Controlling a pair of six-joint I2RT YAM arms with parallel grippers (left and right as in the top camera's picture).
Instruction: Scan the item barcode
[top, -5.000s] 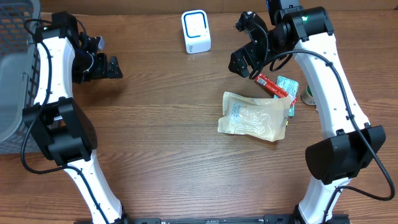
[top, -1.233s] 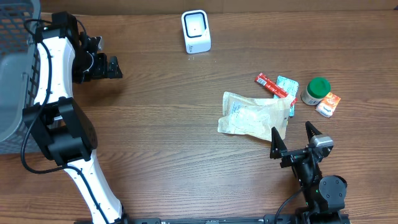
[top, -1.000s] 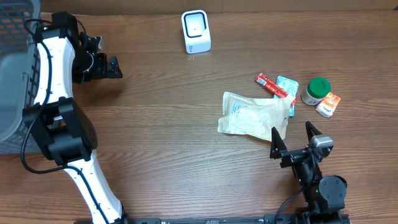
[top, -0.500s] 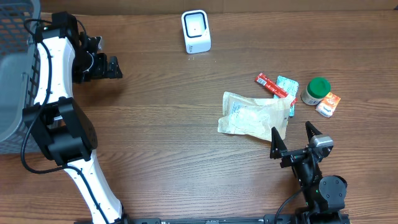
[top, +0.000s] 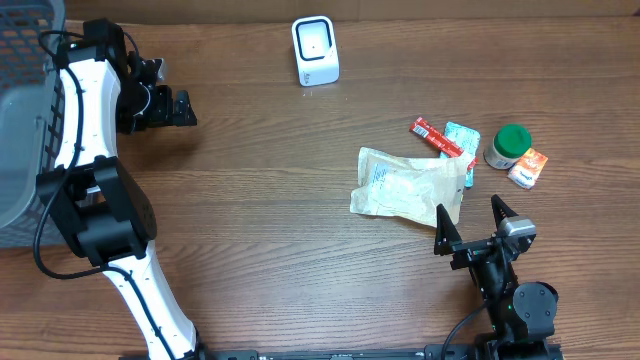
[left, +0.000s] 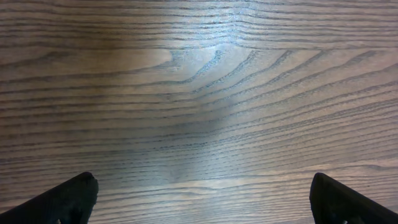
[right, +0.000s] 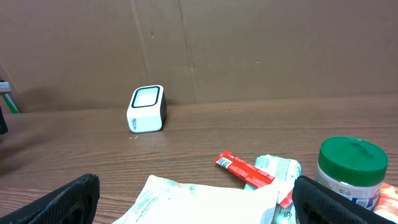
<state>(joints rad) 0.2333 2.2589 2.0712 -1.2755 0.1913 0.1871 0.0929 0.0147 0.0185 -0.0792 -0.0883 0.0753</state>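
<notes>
The items lie in a group right of centre: a white pouch (top: 408, 185), a red bar (top: 437, 137), a teal packet (top: 463, 136), a green-lidded jar (top: 509, 146) and an orange packet (top: 528, 167). The white scanner (top: 315, 50) stands at the back. My right gripper (top: 470, 222) is open and empty, low at the front edge, just short of the pouch (right: 205, 196). Its view also shows the red bar (right: 244, 169), jar (right: 351, 169) and scanner (right: 147, 109). My left gripper (top: 183, 108) is open at the far left over bare wood, with nothing between its fingertips (left: 68, 200).
A grey mesh basket (top: 20, 120) sits at the left edge beside the left arm. A brown cardboard wall (right: 249, 43) rises behind the table. Bare wood stretches between the scanner and the item group.
Five seconds ago the right arm reached out over the items; it now sits folded at the front edge. The right arm has not moved in the last second.
</notes>
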